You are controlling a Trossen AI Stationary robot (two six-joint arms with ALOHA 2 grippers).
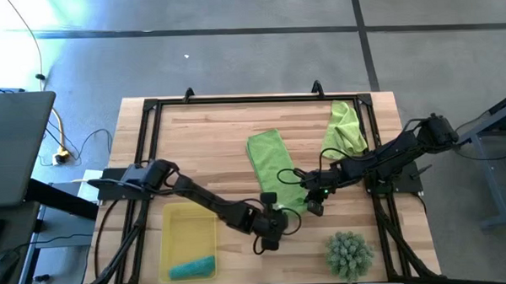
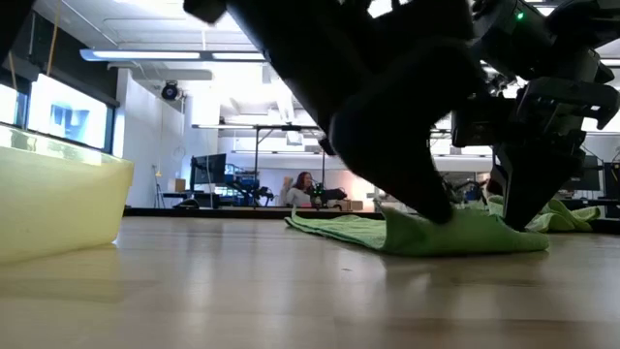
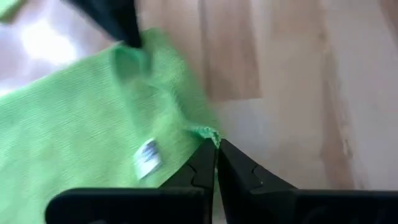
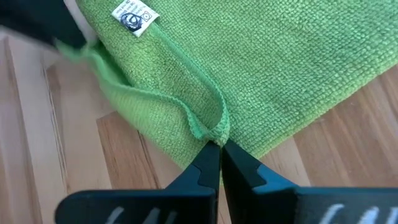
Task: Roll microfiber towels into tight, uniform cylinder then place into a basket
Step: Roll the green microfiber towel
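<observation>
Step in hand: starting the roll of the flat lime towel [image 1: 269, 162] that lies at the middle of the worktop [image 1: 202, 135]; both tools have its near end, the one toward the basket [image 1: 187, 237].

Left tool [image 3: 217, 146]: fingers pinched together on one near corner of the flat lime towel, the hem caught between the tips.

Right tool [image 4: 221, 146]: fingers pinched together on the other near corner, where the hem is bunched into a small fold.

Flat lime towel: spread out, white label [image 4: 132, 17] facing up near the gripped edge; in the low view that edge is lifted slightly off the worktop.

Second lime towel [image 1: 345, 129]: crumpled, beyond the flat lime towel on the side away from the basket, untouched.

Teal towel [image 1: 192, 267]: already inside the basket, at its end farthest from the flat lime towel.

Plant [image 1: 350, 252]: spiky green ball, near the flat lime towel's gripped end, opposite the basket; no part in the job.

Next move, as I judge it: the right tool lets go of its corner first, the left soon after, and the right then closes again; uneven pull would skew the cylinder.
</observation>
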